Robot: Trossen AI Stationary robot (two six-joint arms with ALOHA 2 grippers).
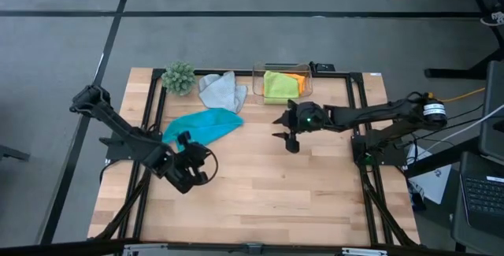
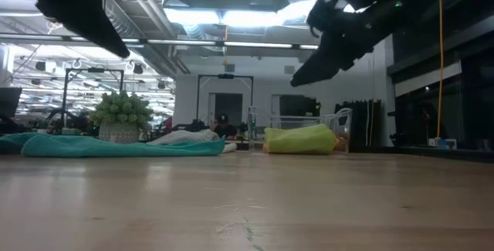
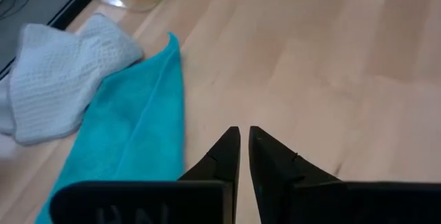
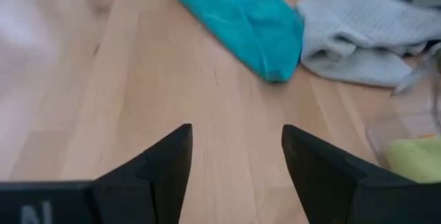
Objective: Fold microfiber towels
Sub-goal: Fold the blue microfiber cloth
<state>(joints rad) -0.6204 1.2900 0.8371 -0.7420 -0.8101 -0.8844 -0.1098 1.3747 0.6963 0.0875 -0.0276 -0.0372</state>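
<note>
The turquoise towel [image 1: 203, 124] lies bunched and flat on the table at the far left; it also shows in the left wrist view [image 3: 131, 134]. Touching its far side is the crumpled light grey towel [image 1: 222, 90]. The lime green towel [image 1: 278, 85] and the orange towel [image 1: 296, 78] sit in a clear box [image 1: 258, 73] at the far edge. My left gripper [image 1: 197, 168] hovers over the near edge of the turquoise towel, its fingers [image 3: 227, 151] closed to a slit with nothing between them. My right gripper [image 1: 283, 130] hangs open over bare wood mid-table [image 4: 236, 138].
A small green plant [image 1: 179, 77] stands at the far left corner beside the grey towel. Black frame rails [image 1: 358, 106] run along the table's left, right and far sides. Bare wood [image 1: 260, 185] spreads across the table's middle and near half.
</note>
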